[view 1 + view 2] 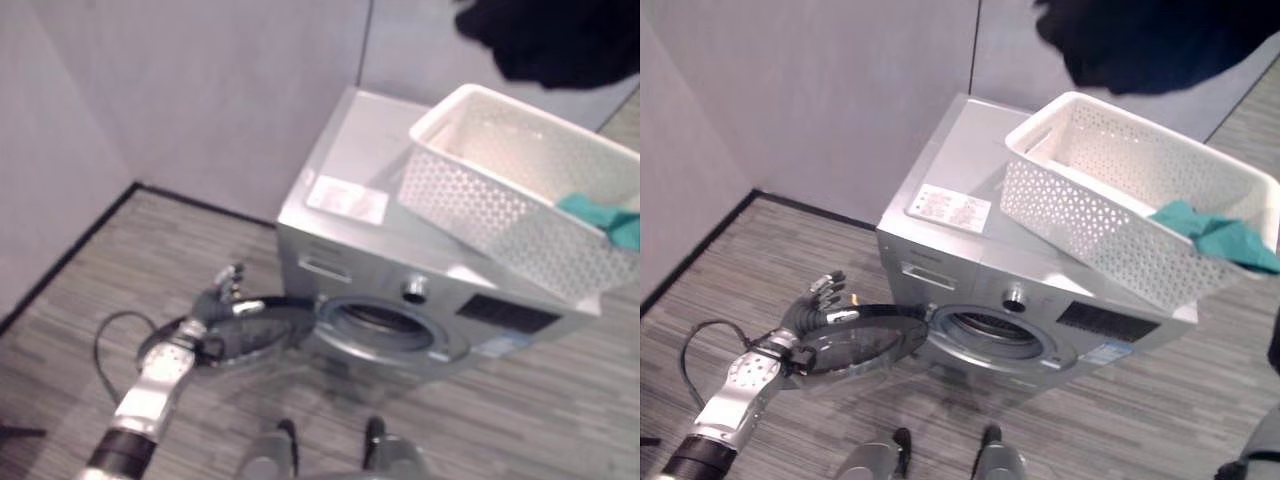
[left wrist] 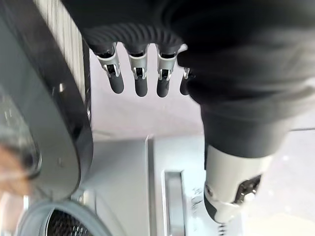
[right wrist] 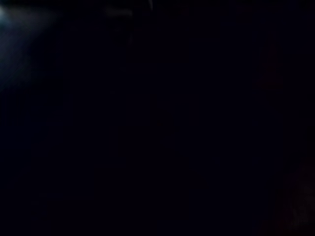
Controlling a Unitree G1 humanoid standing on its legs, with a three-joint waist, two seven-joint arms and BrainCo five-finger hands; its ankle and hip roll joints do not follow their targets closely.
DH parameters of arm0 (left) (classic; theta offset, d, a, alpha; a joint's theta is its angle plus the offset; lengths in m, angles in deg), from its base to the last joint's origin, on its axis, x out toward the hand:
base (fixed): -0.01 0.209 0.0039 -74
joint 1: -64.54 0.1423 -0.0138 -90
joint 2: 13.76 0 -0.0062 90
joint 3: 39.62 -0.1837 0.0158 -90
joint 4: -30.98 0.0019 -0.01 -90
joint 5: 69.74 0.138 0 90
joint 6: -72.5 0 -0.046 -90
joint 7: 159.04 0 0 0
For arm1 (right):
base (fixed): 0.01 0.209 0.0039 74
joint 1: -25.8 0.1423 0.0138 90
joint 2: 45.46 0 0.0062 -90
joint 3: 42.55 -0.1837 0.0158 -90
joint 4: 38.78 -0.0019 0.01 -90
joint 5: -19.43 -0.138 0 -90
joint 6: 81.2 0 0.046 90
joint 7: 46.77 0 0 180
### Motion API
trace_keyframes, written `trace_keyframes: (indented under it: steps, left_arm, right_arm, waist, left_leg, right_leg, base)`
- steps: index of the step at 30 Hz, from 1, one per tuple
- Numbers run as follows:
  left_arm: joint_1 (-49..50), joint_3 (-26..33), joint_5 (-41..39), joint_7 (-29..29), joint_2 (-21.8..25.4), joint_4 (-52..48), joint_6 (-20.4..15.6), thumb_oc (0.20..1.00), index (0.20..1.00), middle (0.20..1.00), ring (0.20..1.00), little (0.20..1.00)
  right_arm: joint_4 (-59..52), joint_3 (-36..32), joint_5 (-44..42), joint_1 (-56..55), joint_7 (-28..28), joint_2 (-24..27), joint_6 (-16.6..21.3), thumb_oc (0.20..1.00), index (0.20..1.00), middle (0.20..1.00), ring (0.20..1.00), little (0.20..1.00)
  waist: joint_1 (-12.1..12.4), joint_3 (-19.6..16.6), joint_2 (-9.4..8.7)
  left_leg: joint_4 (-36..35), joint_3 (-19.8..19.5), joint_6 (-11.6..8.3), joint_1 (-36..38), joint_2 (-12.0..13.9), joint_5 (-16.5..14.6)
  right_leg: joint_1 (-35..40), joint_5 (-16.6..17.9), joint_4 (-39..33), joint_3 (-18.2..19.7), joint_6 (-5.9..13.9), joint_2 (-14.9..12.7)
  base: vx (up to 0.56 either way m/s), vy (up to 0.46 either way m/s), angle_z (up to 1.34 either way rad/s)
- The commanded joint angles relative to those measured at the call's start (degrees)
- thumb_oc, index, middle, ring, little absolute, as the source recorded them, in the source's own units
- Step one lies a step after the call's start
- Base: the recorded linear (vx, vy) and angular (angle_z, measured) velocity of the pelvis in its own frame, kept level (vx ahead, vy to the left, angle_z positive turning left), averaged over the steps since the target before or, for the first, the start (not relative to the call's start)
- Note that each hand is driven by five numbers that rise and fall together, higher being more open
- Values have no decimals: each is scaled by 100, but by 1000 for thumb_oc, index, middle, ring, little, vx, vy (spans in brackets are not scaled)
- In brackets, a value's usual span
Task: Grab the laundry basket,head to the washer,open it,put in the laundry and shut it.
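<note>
While the left hand (image 1: 812, 305) rests with straight fingers against the open round door (image 1: 855, 340), the washer (image 1: 970, 270) carries a white label with unreadable print (image 1: 948, 208) and the white basket (image 1: 1110, 215) holding teal cloth (image 1: 1215, 238).

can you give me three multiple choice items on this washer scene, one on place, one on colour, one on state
1. Where is the basket?
A. on the floor
B. on top of the washer
C. inside the drum

2. What colour is the cloth in the basket?
A. red
B. yellow
C. teal

3. How is the door?
A. swung open
B. shut
C. removed

Answers:
1 B, the basket rests tilted on the washer's top.
2 C, a teal cloth lies at the basket's end.
3 A, the door stands out from the drum opening, with the left robot hand at it.
</note>
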Motion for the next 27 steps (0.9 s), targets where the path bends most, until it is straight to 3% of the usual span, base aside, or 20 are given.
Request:
trace_keyframes:
  steps: [1,3,5,9,11,14,16,18,20,22,24,27]
  left_arm:
    - [373,113,-48,145,388,-569,-372,1000,1000,1000,1000,1000]
    - [454,228,-85,173,314,-678,-380,1000,1000,1000,1000,1000]
    - [438,287,-68,250,266,-774,-413,1000,1000,1000,1000,1000]
    - [502,343,-113,364,137,-985,-454,1000,1000,1000,1000,1000]
    - [394,293,-85,397,52,-1062,-463,1000,1000,1000,1000,1000]
    - [249,189,-79,424,-129,-1199,-445,1000,1000,1000,1000,1000]
    - [253,231,-142,488,-232,-1263,-477,1000,1000,1000,1000,1000]
    - [334,231,-98,520,-335,-1315,-505,1000,1000,1000,1000,1000]
    - [433,248,-98,525,-394,-1352,-503,1000,1000,1000,1000,1000]
    - [512,237,-60,545,-503,-1297,-471,1000,1000,1000,1000,1000]
    - [601,238,31,605,-519,-1279,-474,1000,1000,1000,1000,1000]
    - [693,241,80,623,-529,-1305,-453,1000,1000,1000,1000,1000]
  right_arm:
    - [-247,-443,393,-48,-5,-466,82,200,200,200,200,200]
    - [-395,-700,377,-453,-14,-766,133,200,200,200,200,200]
    - [-674,-897,314,-759,-13,-905,223,200,200,200,200,200]
    - [-1102,-1136,180,-1235,-10,-1211,436,200,200,200,200,200]
    - [-1492,-1383,152,-1600,28,-1267,574,200,200,200,200,200]
    - [-2129,-1926,89,-2359,55,-1263,723,200,200,200,200,200]
    - [-2434,-2035,68,-2656,54,-1377,794,200,200,200,200,200]
    - [-2677,-2082,-85,-2987,62,-1729,976,200,200,200,200,200]
    - [-2878,-2259,-205,-3308,28,-1969,1075,200,200,200,200,200]
    - [-3289,-2458,-324,-3799,-47,-2412,1234,200,200,200,200,200]
    - [-3662,-2503,-542,-4352,-172,-2938,1392,200,200,200,200,200]
    - [-3935,-2476,-786,-4767,-280,-3350,1510,200,200,200,200,200]
  waist:
    - [488,-667,-458]
    - [774,-882,-643]
    - [839,-903,-688]
    - [870,-685,-565]
    - [772,-497,-433]
    - [550,-331,-274]
    - [493,-200,-289]
    - [422,-208,-305]
    - [344,-263,-222]
    - [230,-388,-163]
    - [215,-493,-159]
    - [204,-529,-164]
  left_leg:
    - [-410,248,155,67,41,-224]
    - [-376,522,147,-224,-16,-31]
    - [-280,629,35,-481,129,162]
    - [-286,595,-312,-794,618,719]
    - [-507,503,-522,-939,786,1163]
    - [-880,796,-742,-1059,1068,1687]
    - [-640,674,-808,-1085,1124,1502]
    - [-288,244,-751,-834,1130,999]
    - [-535,46,-753,-684,1125,1068]
    - [-746,135,-779,-566,1154,1138]
    - [-851,55,-778,-488,1094,1134]
    - [-890,55,-772,-460,1061,1142]
  right_leg:
    - [807,17,-55,164,361,7]
    - [1321,11,-353,406,426,190]
    - [1499,-566,-929,636,270,403]
    - [1635,-976,-1681,679,-53,793]
    - [1523,-989,-1759,564,-191,1077]
    - [1511,-912,-1957,166,-262,1286]
    - [1410,-880,-1897,95,-307,1214]
    - [1265,-800,-1817,135,-296,1096]
    - [1265,-793,-1843,98,-275,1111]
    - [1303,-803,-1869,52,-265,1119]
    - [1354,-811,-1905,72,-251,1099]
    - [1406,-820,-1935,67,-246,1072]
  base:
    - [-511,-5,-78]
    - [-423,-152,-118]
    - [-333,-283,-118]
    - [-311,-305,-33]
    - [-309,-231,18]
    - [-313,-182,88]
    - [-241,-36,80]
    - [-163,45,10]
    - [-7,91,0]
    - [56,91,22]
    - [62,74,31]
    - [32,51,3]
